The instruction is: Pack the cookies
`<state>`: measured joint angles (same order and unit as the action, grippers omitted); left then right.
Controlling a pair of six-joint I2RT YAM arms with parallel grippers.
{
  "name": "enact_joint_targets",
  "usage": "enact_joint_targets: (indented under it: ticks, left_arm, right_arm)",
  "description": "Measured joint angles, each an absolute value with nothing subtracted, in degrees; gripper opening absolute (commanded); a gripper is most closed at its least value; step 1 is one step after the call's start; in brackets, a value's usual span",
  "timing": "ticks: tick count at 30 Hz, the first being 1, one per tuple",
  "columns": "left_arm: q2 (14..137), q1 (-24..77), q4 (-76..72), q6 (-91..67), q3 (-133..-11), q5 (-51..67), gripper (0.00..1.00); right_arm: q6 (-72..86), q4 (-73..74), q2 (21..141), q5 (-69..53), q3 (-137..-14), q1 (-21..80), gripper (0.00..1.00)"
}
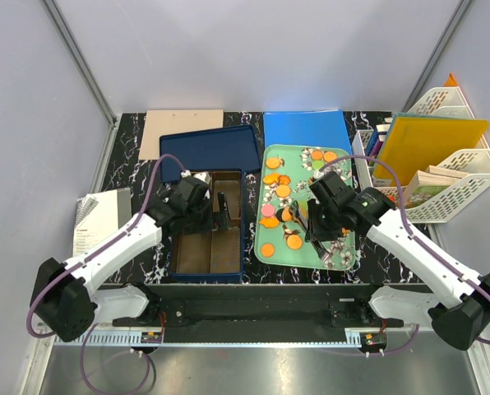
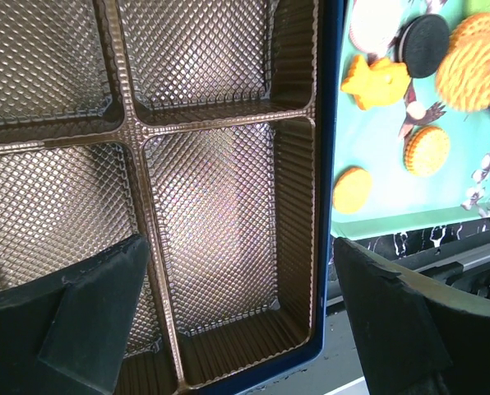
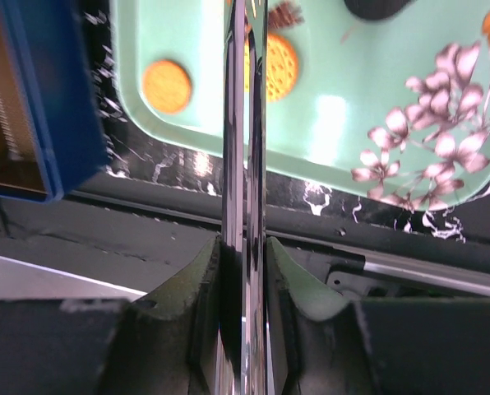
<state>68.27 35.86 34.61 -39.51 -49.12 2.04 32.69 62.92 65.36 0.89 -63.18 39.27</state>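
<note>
Pick-up step: right gripper [image 3: 243, 251] clamps a thin metal tool [image 3: 245, 123] above the cookies [image 1: 283, 191], while left gripper [image 2: 245, 306] gapes wide over the box [image 2: 325, 164]. Next, carry the cookie in the tool to the box.

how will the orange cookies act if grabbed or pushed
The cookies lie flat and thin on the tray, so likely light and hard to get under. The tray looks glossy, so a push probably slides them, not rolls. Their textured faces hint they could crumble.
</note>
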Motion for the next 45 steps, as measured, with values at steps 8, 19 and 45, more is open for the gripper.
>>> enact_joint_targets:
  ticks: [8,19,45]
  left_arm:
    - [64.9,35.9,36.7,-39.5,-49.3,-0.6,0.99]
    - [55.3,35.9,42.9,-41.5,-52.7,-10.5,0.99]
    - [50.9,35.9,50.6,-45.1,-51.3,-17.3,0.99]
  right_arm:
    - [32.2,62.9,65.3,3.0,-70.4,39.3,0.2]
    - [30.6,55.7,72.6,-1.3,-78.1,39.5,0.17]
    - [23.9,47.7,93.4,-3.1,-88.5,42.0,0.54]
